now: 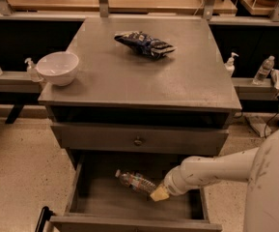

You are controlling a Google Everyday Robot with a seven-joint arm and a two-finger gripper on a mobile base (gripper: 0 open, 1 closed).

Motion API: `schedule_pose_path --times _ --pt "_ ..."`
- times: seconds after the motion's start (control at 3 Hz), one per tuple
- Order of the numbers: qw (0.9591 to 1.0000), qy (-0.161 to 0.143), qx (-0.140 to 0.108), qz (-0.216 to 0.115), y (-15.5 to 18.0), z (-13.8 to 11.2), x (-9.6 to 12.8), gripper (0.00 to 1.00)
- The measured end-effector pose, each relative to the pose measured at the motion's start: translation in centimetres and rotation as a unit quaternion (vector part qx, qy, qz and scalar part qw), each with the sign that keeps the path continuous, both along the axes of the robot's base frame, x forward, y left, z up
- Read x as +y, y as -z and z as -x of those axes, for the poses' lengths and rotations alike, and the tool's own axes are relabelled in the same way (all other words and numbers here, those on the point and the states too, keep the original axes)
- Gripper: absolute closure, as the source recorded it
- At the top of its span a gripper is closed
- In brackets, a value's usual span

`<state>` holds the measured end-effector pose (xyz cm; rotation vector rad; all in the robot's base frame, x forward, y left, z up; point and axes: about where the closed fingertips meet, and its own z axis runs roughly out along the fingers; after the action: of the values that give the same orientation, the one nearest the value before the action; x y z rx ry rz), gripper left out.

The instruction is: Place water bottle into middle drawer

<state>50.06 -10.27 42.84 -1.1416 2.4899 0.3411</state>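
You look down on a grey square-topped metal cabinet [144, 76] that fills the centre of the view. Wide grey middle drawer [105, 203] is pulled out at 6 o'clock, its plain tray interior open to you. The clear ribbed plastic water bottle with a white cap [135, 181] lies on its side inside that drawer, near the middle of the tray. It is slanted, with the cap end toward 10 o'clock and the base toward 4 o'clock. The white arm [216, 169] reaches in from 4 o'clock over the drawer's right wall. The yellow-tipped gripper [159, 193] is down inside the tray, right at the bottle's base end and apparently touching it. You cannot tell whether the gripper clasps the bottle or has let go. Directly above the open drawer, toward 12 o'clock, is a grey drawer front with a small round knob [138, 141], which is closed. On the cabinet top, a white round bowl [58, 67] stands at the 9 o'clock edge. A dark blue crumpled snack bag [145, 43] lies toward 12 o'clock, well apart from the bowl. Small pump-top bottles stand on the side ledges, one beside the bowl at 9 o'clock [31, 69] and one at 3 o'clock [230, 64]. A small clear bottle [265, 69] stands further out at 3 o'clock.
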Motion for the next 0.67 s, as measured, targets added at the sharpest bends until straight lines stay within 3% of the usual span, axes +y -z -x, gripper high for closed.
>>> schedule_pose_path --times 0.33,0.67 --pt "0.9997 -0.013 0.016 -0.015 1.45 -0.39 0.18 0.59" --pt "0.9996 -0.015 0.018 -0.015 1.45 -0.54 0.21 0.28"
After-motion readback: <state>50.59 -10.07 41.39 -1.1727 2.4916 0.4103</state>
